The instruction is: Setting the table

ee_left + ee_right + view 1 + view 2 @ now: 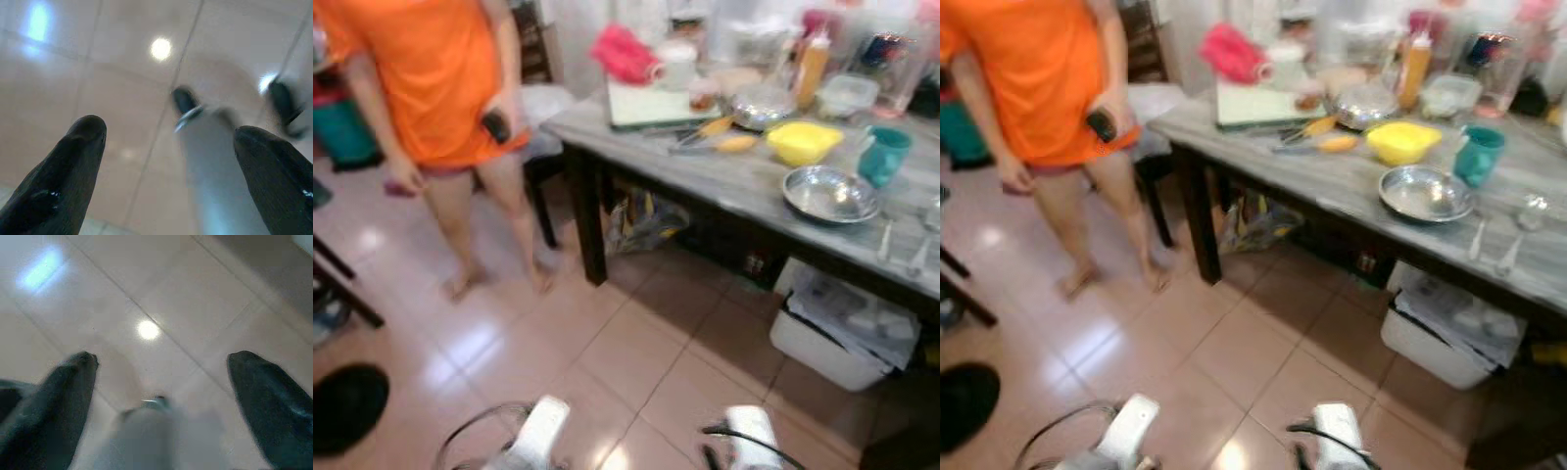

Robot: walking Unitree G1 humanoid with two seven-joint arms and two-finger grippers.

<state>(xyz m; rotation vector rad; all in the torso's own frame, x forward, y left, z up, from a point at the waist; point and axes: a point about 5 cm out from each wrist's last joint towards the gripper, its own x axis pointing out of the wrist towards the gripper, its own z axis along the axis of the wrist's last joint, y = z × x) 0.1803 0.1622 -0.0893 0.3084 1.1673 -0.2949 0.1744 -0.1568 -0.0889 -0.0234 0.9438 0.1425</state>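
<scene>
Tableware lay spread over the grey tabletop [705, 171], which stood on dark legs ahead and to the robot's right. A shallow steel bowl [830, 193] sat near the front edge, with a teal mug [882, 155] just behind it to the right and a yellow bowl [803, 141] behind it to the left. A spoon [1510, 254] and another piece of cutlery [1477, 238] lay by the front edge, right of the steel bowl. Farther back were a white cutting board [651, 104], a second steel bowl [759, 106], an orange squeeze bottle [811, 67], a lidded clear container [847, 95] and a white mug [675, 67]; yellow-handled utensils [710, 132] lay between the board and the yellow bowl. All of this was blurred.

Under the tabletop a white bin [842, 333] holding papers stood on the tiled floor [607, 352].

A person in an orange shirt [435, 73] stood barefoot on the floor to the left of the tabletop, with a dark object in one hand [499, 122].

Both arms hung low, well apart from the tabletop. The left end effector [168, 161] pointed at the floor with its two black fingers [78, 161] spread wide and nothing between them. The right end effector [159, 396] likewise faced the tiles, fingers [266, 401] apart and holding nothing.
</scene>
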